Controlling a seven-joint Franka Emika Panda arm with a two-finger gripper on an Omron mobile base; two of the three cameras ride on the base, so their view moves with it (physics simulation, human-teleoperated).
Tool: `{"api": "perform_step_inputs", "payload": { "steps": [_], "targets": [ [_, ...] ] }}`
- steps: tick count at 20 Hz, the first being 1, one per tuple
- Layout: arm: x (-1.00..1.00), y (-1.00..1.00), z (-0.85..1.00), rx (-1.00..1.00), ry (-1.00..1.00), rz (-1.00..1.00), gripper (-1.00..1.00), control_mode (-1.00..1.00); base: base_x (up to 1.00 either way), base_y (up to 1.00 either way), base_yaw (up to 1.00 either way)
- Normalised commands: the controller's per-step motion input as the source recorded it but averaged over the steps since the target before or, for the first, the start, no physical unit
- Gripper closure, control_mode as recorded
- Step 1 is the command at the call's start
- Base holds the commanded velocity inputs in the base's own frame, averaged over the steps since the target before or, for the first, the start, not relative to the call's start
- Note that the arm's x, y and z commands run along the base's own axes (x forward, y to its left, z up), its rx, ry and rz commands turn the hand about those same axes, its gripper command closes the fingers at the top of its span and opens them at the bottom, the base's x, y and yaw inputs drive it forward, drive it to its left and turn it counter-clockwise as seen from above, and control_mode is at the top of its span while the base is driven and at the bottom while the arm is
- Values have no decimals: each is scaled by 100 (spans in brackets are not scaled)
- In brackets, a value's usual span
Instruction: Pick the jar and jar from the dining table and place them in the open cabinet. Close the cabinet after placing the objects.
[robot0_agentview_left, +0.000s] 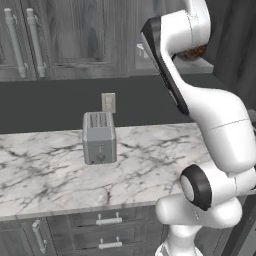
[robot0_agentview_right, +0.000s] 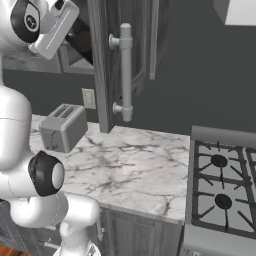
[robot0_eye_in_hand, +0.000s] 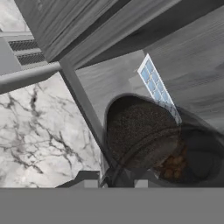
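Note:
I look down onto the shelf of the open cabinet (robot0_eye_in_hand: 109, 83). Two clear glass jars stand there side by side. The tall jar (robot0_eye_in_hand: 138, 131) holds dark brown grains. The squat round jar (robot0_eye_in_hand: 192, 159) holds lighter brown pieces, and its near rim reaches down to my gripper (robot0_eye_in_hand: 117, 178). The gripper's tips stand apart, open at that rim. From the left base view, a brown jar (robot0_agentview_left: 195, 52) peeks out past my forearm inside the cabinet (robot0_agentview_left: 202, 67). The cabinet's door (robot0_agentview_right: 106, 65) stands swung out. The dining table is out of view.
A blue-and-white checked packet (robot0_eye_in_hand: 157, 85) leans behind the jars. Below the cabinet a marble counter (robot0_agentview_left: 50, 165) bears a silver toaster (robot0_agentview_left: 99, 137). A stove (robot0_agentview_right: 222, 190) lies to the right. The open door's long bar handle (robot0_agentview_right: 125, 70) juts out near my arm.

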Motion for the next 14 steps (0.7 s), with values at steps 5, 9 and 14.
{"api": "perform_step_inputs", "payload": {
  "steps": [5, 9, 14],
  "targets": [
    [31, -11, -17, 0, 11, 0, 100, -100, 0, 0, 0],
    [35, -3, 0, -3, 0, 0, 100, -100, 0, 0, 0],
    [15, -2, 0, -3, 1, 0, 100, -100, 0, 0, 0]
  ]
}}
